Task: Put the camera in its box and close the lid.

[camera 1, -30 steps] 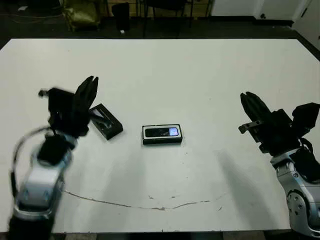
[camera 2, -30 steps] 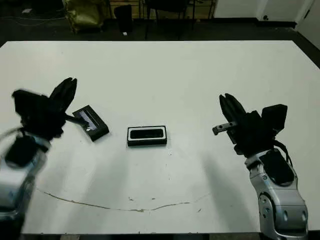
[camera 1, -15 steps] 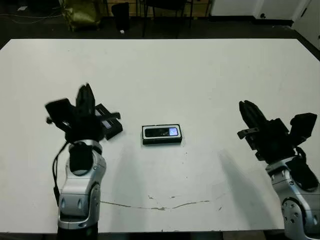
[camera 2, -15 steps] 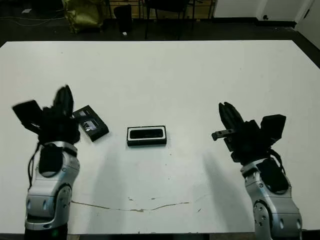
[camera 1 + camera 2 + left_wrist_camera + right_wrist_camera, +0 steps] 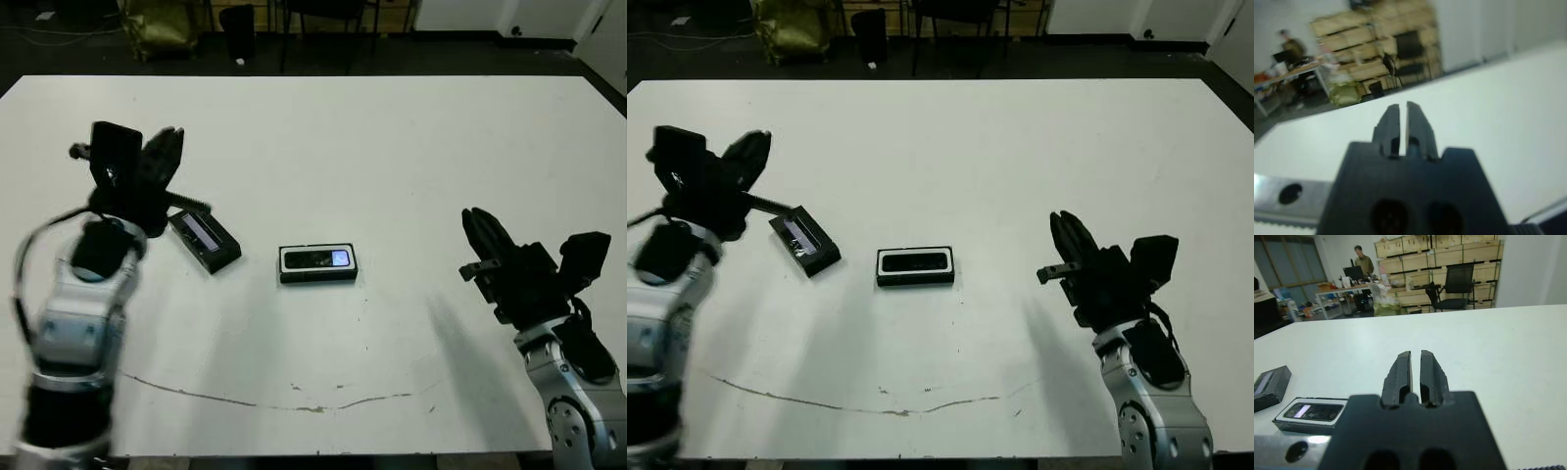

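- The box (image 5: 317, 263) sits near the middle of my white table (image 5: 392, 157), with its long side running left to right and its white lining showing as a rim.
- The camera (image 5: 318, 259) lies flat inside the box, with its small bluish-white patch towards the right end.
- The lid (image 5: 204, 240) lies apart from the box, to the left of it and turned at an angle. A pale strip runs along its top, and I can read no writing or brand on it.
- I see no readable label on the box or the camera either; the marks are too small.
- My left gripper (image 5: 162, 157) is raised at the far left, just beyond the lid, and holds nothing. Its two fingers stand nearly together, with only a thin slit between them.
- My right gripper (image 5: 482, 233) hovers at the right, well apart from the box. Its fingers are likewise pressed close and empty.
- Beyond the table, my right wrist view shows a person (image 5: 1362, 262) standing at a desk, and a black chair (image 5: 1455, 286) before stacked crates.
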`<state>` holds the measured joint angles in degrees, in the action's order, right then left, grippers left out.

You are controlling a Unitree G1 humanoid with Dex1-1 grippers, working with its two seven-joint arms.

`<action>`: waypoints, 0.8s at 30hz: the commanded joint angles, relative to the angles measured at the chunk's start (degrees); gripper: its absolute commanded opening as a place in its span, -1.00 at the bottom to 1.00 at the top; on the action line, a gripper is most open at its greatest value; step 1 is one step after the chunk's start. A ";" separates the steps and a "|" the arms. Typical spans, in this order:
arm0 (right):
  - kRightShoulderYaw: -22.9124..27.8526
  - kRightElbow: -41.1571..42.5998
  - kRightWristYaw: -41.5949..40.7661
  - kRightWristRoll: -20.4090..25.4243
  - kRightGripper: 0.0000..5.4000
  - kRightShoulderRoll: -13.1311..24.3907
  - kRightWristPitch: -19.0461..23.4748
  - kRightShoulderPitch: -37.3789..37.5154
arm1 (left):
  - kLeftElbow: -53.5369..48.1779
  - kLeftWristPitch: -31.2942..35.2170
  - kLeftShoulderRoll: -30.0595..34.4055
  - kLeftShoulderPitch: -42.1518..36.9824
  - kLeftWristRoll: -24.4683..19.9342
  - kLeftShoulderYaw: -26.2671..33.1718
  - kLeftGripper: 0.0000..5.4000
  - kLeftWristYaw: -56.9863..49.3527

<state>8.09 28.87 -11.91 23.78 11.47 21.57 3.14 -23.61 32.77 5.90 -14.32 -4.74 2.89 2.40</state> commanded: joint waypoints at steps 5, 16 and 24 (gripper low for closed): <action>0.45 -0.15 0.17 0.96 -1.00 0.52 1.94 0.39 | 4.26 -0.64 13.12 -3.34 -0.94 -1.83 -1.00 15.13; 0.65 -1.98 -1.35 0.79 -1.00 0.59 0.09 0.37 | 17.98 8.15 27.51 -27.50 5.33 -17.14 -1.00 34.64; 2.06 -8.12 -7.09 2.86 -1.00 -0.13 -7.06 0.03 | 34.36 1.21 29.34 -41.33 16.14 -35.44 -1.00 53.23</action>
<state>9.59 22.40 -18.22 26.23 11.56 15.24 2.88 8.34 35.74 35.05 -54.28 10.03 -30.08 52.86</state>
